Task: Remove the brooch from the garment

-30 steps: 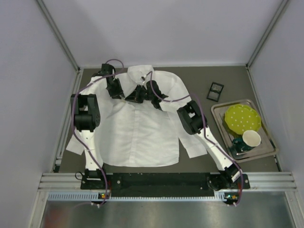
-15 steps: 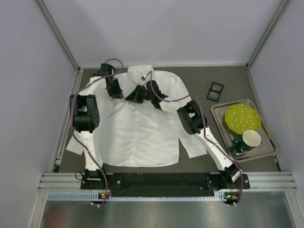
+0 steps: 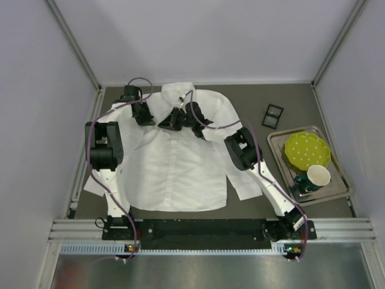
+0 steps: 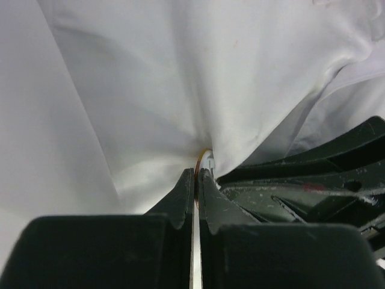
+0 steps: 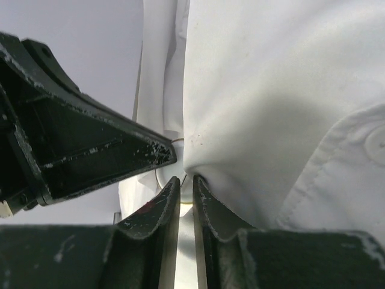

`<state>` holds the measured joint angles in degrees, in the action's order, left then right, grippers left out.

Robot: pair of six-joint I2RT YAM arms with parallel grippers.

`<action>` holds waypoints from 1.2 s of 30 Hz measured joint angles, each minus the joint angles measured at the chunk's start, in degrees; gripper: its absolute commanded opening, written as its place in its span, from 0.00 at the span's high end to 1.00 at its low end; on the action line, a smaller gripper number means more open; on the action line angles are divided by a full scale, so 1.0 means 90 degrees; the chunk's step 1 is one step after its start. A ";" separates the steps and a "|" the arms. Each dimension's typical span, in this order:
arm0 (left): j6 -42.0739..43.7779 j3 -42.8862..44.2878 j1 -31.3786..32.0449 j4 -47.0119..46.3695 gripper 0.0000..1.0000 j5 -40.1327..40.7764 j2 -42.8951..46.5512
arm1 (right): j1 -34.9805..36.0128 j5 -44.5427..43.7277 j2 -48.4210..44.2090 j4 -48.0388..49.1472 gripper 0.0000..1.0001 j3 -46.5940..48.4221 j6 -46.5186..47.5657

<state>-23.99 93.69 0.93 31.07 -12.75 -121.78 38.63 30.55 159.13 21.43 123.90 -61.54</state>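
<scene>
The white long-sleeved collared shirt (image 3: 174,168) lies flat on the dark table (image 3: 289,99), collar toward the far wall. On the upper chest, the left tool (image 4: 196,173) is pressed together, pinching the tiny round orange-gold brooch (image 4: 200,156); only 1 thin arc shows. The right tool (image 5: 185,180) stands a slit apart against a cloth fold, and I cannot tell whether it grips.

Pale grey walls (image 3: 210,42), dark tabletop (image 3: 289,99)
</scene>
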 measured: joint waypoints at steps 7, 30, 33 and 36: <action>-0.0355 -0.1656 0.0012 -0.1651 1.00 0.0039 0.0857 | -0.0085 0.0170 0.0017 0.0022 0.86 0.0000 -0.0148; -0.0877 -0.3427 0.0085 -0.3793 1.00 0.0520 0.1812 | 0.0002 0.0277 0.0187 -0.0512 0.89 0.0600 0.0454; -0.0894 -0.3422 0.0087 -0.3801 1.00 0.0517 0.1809 | 0.0002 0.0277 0.0187 -0.0529 0.89 0.0617 0.0493; -0.0894 -0.3422 0.0090 -0.3815 1.00 0.0520 0.1809 | 0.0002 0.0282 0.0187 -0.0515 0.89 0.0617 0.0491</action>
<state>-32.03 62.89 1.74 -3.27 -8.08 -105.49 38.65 33.08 160.81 16.80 129.45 -57.12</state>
